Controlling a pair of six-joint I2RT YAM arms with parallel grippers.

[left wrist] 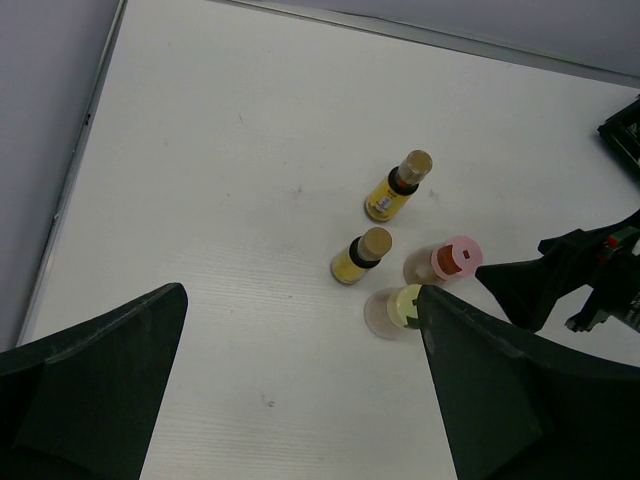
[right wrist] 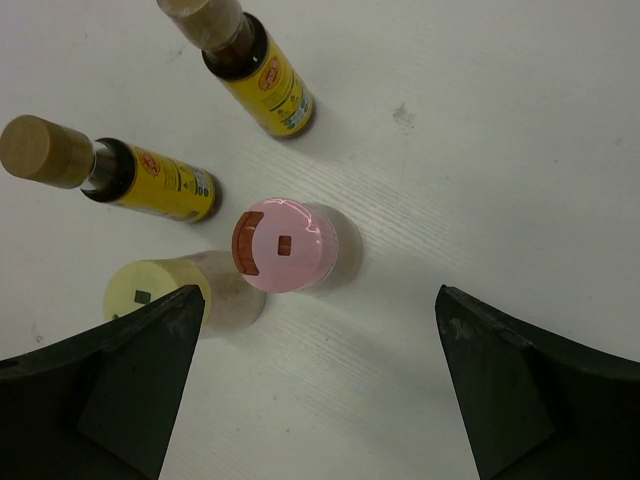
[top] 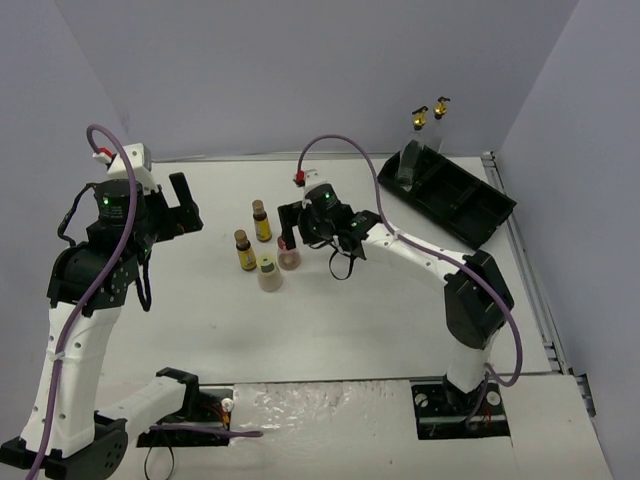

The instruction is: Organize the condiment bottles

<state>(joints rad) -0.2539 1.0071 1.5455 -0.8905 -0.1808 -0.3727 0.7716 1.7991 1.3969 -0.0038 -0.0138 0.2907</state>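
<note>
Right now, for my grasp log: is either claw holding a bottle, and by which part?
Nothing is held: the left claw and right claw are open, the right above the pink-capped bottle.

Top view: even, diffuse overhead light with a cool violet cast on the walls. Table (top: 200, 320) is bright white, shadows short and soft. Shiny strip (top: 310, 408) at the near edge throws wrinkly glare.

Wrist views: both sharp on the bottles. Fingers (right wrist: 110, 390) of right gripper (right wrist: 318, 300) are dark, underexposed and soft-edged, same for fingers (left wrist: 90, 390) of left gripper (left wrist: 300, 292). Pink-capped bottle (right wrist: 285, 245) has a thin specular arc on its cap's upper rim. Amber bottles (right wrist: 150, 175) lean outward toward the frame edges, i.e. wide-angle distortion. Their soft shadows fall to the right.
</note>
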